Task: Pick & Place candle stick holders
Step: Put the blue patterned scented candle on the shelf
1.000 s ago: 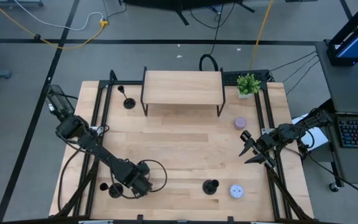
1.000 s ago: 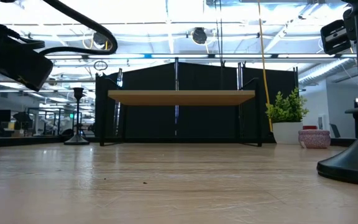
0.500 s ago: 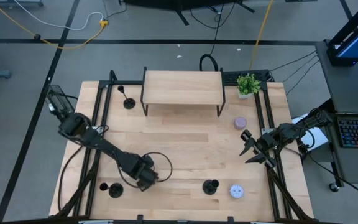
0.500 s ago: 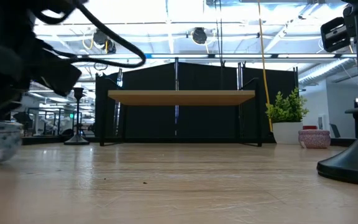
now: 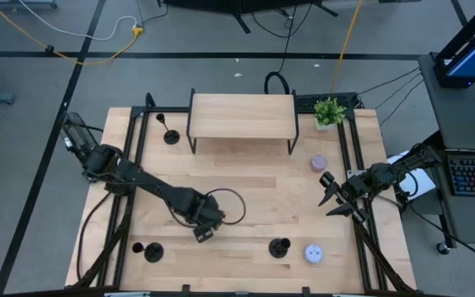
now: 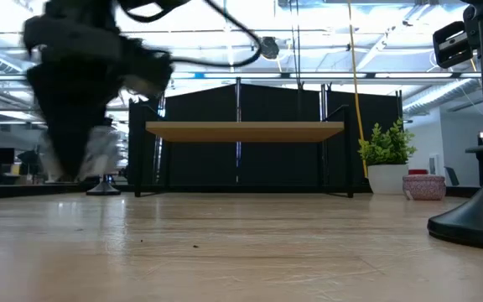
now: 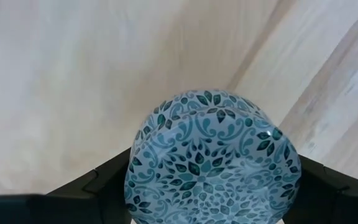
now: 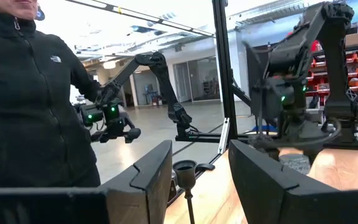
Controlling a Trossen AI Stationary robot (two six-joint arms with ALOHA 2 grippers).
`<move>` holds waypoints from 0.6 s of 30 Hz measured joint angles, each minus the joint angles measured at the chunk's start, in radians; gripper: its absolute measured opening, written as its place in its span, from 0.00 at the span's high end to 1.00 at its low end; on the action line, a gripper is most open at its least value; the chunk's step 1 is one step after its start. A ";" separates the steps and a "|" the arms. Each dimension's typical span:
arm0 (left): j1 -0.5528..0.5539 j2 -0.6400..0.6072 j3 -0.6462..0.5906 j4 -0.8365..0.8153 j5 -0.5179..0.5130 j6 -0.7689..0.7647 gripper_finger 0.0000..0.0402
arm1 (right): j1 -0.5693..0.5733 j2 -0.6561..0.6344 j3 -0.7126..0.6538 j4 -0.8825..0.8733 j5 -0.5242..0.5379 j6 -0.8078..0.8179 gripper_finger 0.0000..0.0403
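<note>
The left tool (image 5: 205,232) has swung right from the near-left corner toward mid-bench, clamped on a patterned tin (image 7: 211,162) – not a task item. The candle stick holders (image 5: 279,247) sit untouched: near-left, near-centre, far-left. The right tool (image 5: 334,198) waits open at the right edge.

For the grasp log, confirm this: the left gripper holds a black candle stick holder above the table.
Not right. The left gripper holds a round teal-patterned tin, not a candle stick holder. The left wrist view shows the tin clamped between the two dark fingers. It is indeed above the table.
</note>
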 joint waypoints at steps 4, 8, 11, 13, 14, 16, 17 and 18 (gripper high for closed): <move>0.050 0.000 0.089 -0.078 -0.047 0.097 0.25 | 0.000 0.000 0.000 0.000 0.000 0.000 0.63; 0.102 0.000 0.175 -0.128 -0.080 0.183 0.27 | 0.000 0.000 0.000 0.000 -0.002 0.000 0.63; 0.142 0.000 0.243 -0.167 -0.105 0.249 0.27 | 0.000 0.000 0.000 0.000 -0.002 0.000 0.63; 0.172 0.000 0.294 -0.201 -0.129 0.291 0.25 | 0.000 0.000 0.000 -0.001 -0.003 0.000 0.63; 0.188 0.000 0.318 -0.221 -0.146 0.314 0.24 | 0.000 0.000 0.000 -0.001 -0.003 0.000 0.63; 0.222 0.000 0.369 -0.258 -0.183 0.361 0.24 | 0.000 0.000 0.000 -0.001 -0.003 0.000 0.63; 0.240 0.000 0.397 -0.279 -0.203 0.385 0.24 | 0.000 0.000 0.000 -0.001 -0.003 0.000 0.63; 0.259 0.000 0.424 -0.297 -0.222 0.411 0.25 | 0.000 0.000 0.000 -0.001 -0.003 0.000 0.63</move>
